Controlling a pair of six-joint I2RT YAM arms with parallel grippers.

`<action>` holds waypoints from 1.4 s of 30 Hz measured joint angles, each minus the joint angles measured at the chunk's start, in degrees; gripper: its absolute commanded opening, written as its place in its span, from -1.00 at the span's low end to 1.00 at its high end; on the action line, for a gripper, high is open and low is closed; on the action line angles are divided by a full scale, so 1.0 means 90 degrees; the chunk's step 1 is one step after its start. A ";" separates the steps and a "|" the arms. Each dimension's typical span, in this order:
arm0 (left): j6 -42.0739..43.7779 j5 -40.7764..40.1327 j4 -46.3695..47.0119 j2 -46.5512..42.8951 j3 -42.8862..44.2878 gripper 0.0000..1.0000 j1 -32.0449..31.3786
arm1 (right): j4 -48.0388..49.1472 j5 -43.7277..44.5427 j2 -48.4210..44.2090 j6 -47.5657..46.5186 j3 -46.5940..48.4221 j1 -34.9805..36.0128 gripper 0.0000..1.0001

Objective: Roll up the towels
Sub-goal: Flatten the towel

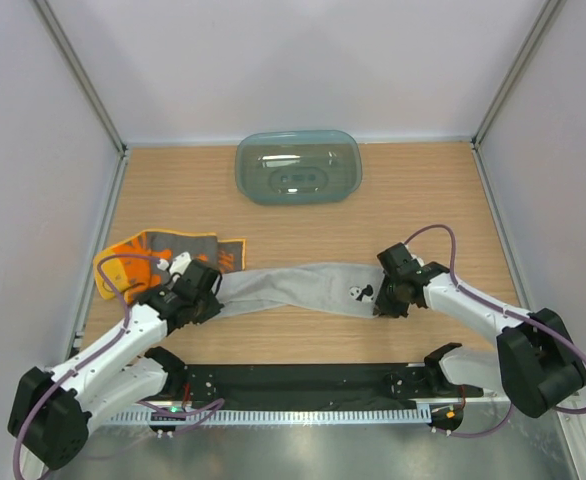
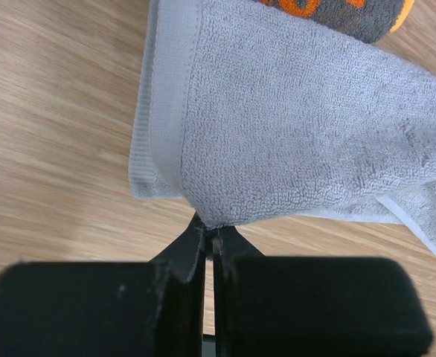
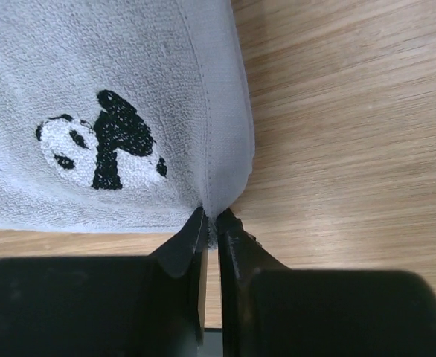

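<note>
- We see the grey towel (image 1: 303, 288) lying on the wooden desk (image 1: 423, 200), drawn out into a long band between the two arms, with a twist near its middle
- The left gripper (image 1: 213, 293) is closed on the left end of the grey towel; in the left wrist view, the left gripper (image 2: 209, 232) has its jaws almost together, with a corner of the grey towel (image 2: 292, 126) pinched between the tips
- The right gripper (image 1: 385, 298) grips the opposite end; in the right wrist view, the right gripper (image 3: 210, 220) has a narrow gap, and the hemmed corner of the grey towel (image 3: 129, 59) sits in it
- The panda mark (image 3: 99, 145) lies face up just beside the right gripper's tips; we also find the panda mark (image 1: 358, 292) from above, near the towel's right end
- The yellow-orange towel (image 1: 148, 258) lies crumpled at the left of the desk, just behind the left gripper, and its edge (image 2: 329, 11) touches the grey towel
- A translucent teal tray (image 1: 298, 168) rests at the far edge of the desk, well apart from both towels
</note>
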 measured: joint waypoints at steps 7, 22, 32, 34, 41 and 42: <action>0.0134 -0.0012 -0.0236 -0.0066 0.0255 -1.00 0.0000 | -0.0255 0.0129 -0.0061 -0.0073 0.0143 0.0000 -0.93; 0.1081 -0.0053 -0.0525 0.2373 0.4512 -0.99 0.0464 | -0.1617 -0.0398 0.2334 -0.1071 0.5748 -0.1008 -0.98; 0.2047 0.0080 -0.0930 0.3211 0.8155 -0.99 0.0918 | -0.2572 -0.0622 0.2249 -0.1770 0.8473 -0.2028 -0.98; 0.2047 0.0172 -0.0794 0.2506 0.7337 -0.99 0.0918 | -0.2628 -0.0627 0.1593 -0.1843 0.7662 -0.2115 -0.98; 0.1579 0.0780 -0.0408 0.0804 0.3509 -0.93 0.0918 | -0.2310 -0.0680 -0.0015 -0.1758 0.3973 -0.2212 -0.13; 0.1455 0.0925 -0.0406 0.0707 0.3016 -0.86 0.0918 | -0.2331 -0.0690 -0.0151 -0.1702 0.3458 -0.2242 -0.04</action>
